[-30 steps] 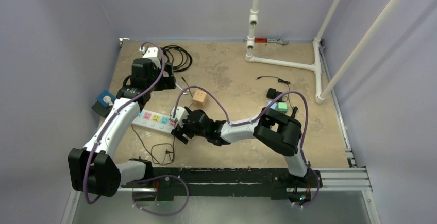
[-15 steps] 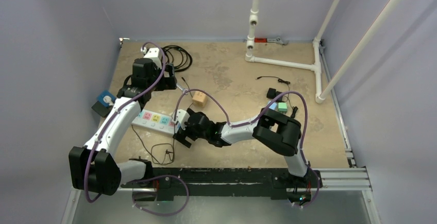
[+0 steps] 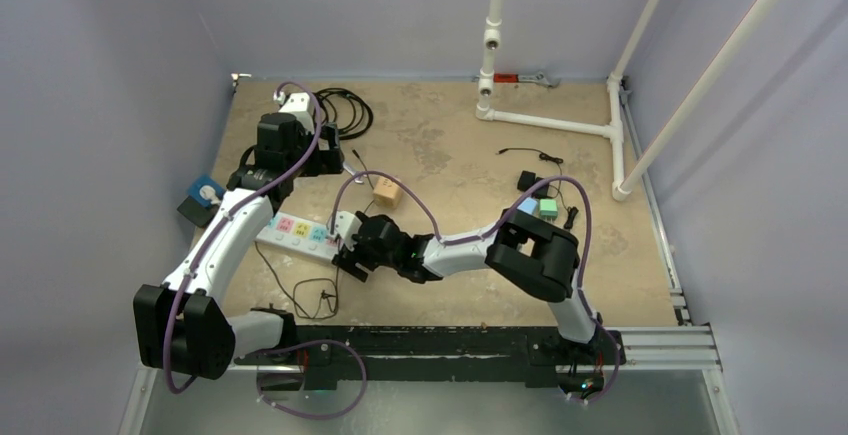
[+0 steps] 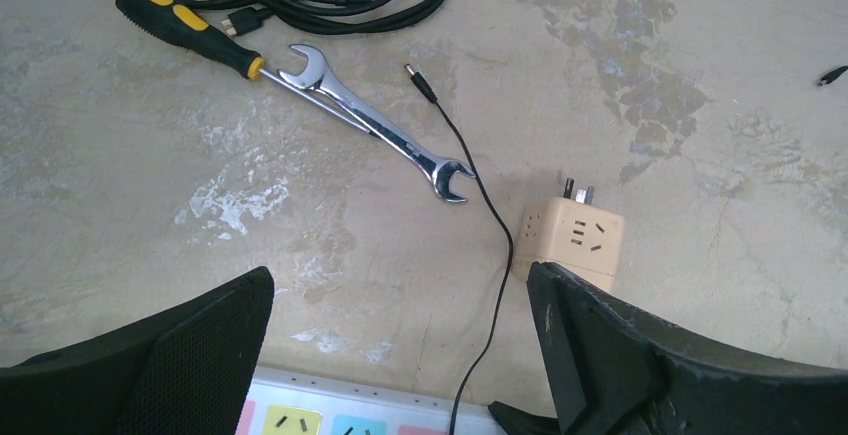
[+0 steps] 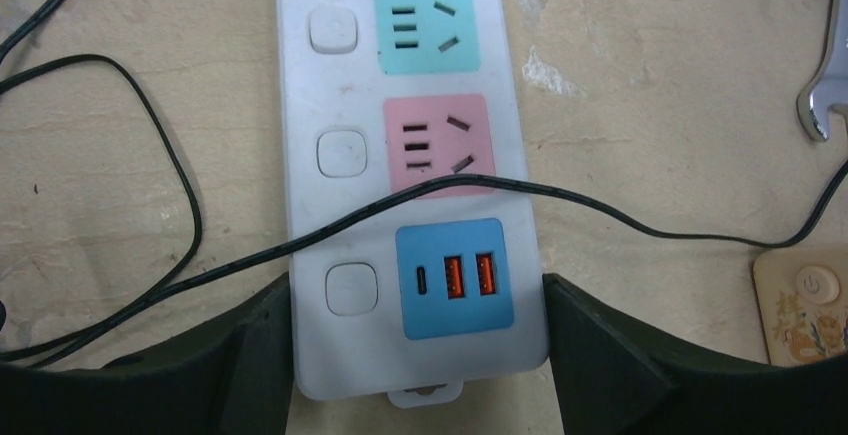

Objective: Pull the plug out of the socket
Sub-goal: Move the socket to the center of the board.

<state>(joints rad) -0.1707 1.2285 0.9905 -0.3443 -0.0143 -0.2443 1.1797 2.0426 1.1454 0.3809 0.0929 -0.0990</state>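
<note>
White plastic power strip [image 5: 400,175] with coloured sockets lies on the sandy worktop [image 3: 450,145], and the right claw [image 5: 415,290] sits over its end with the blue USB panel. Its two dark fingers [image 5: 250,355] press against the long sides of the strip, so this claw is clamped on it. The right arm is bent at the elbow on the right side, and its forearm stretches low to the left, toward the strip.

The left arm reaches far forward along the left side, with its wrist turned down. The left claw [image 4: 398,285] hangs above the worktop with the fingers wide apart and nothing between them.

The beige plug [image 4: 570,240] lies on the worktop just beside the strip, out of every socket, with its metal pins bare. A thin black cable [image 4: 490,215] runs beside it and crosses the strip. A wrench [image 4: 375,123] and a screwdriver [image 4: 185,27] lie farther back.
</note>
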